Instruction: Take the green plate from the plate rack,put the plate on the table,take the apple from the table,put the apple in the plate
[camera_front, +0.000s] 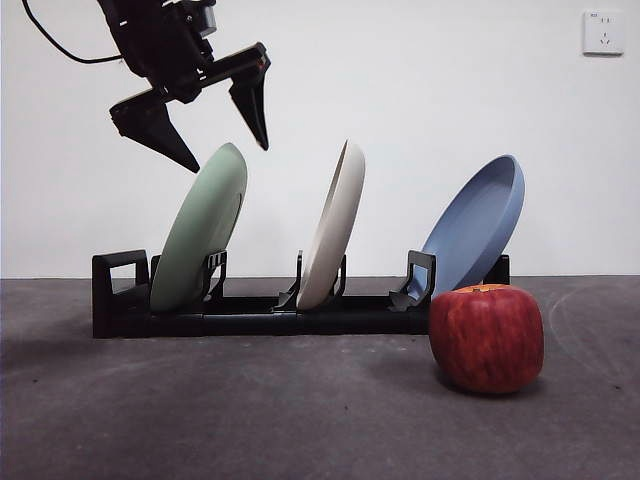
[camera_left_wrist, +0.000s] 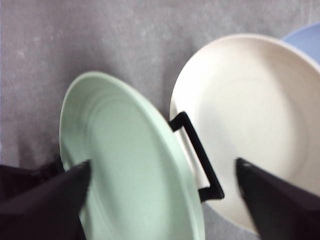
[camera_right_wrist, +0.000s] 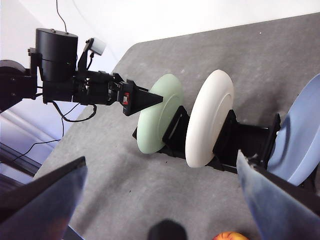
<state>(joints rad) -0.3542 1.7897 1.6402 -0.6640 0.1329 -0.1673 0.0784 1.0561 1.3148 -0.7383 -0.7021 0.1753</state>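
Your left gripper (camera_front: 228, 150) hangs just above the top rim of the green plate (camera_front: 200, 232), its fingers (camera_front: 160, 132) spread wide and not touching anything. In the left wrist view those two fingers straddle the plate's upper edge, one on either side, with a clear gap to the rim.

The green plate stands tilted in the end slot of the plate rack (camera_front: 250, 312), next to the rack's boxy handle (camera_front: 118, 285). The cream-white plate (camera_front: 333, 228) leans in the middle slot and the blue plate (camera_front: 478, 232) leans in the slot at the other end. All three tilt the same way.

The apple (camera_front: 487, 338) sits on the desk (camera_front: 250, 410) in front of the rack's blue-plate end, well apart from the green plate. Seen from the front, it overlaps the lower edge of the blue plate.

Your right gripper (camera_right_wrist: 160, 200) is held back, high over the desk, looking across at the rack and at the left arm; its fingers (camera_right_wrist: 40, 200) are set wide and hold nothing. You can see only a sliver of the apple at the edge of the right wrist view.
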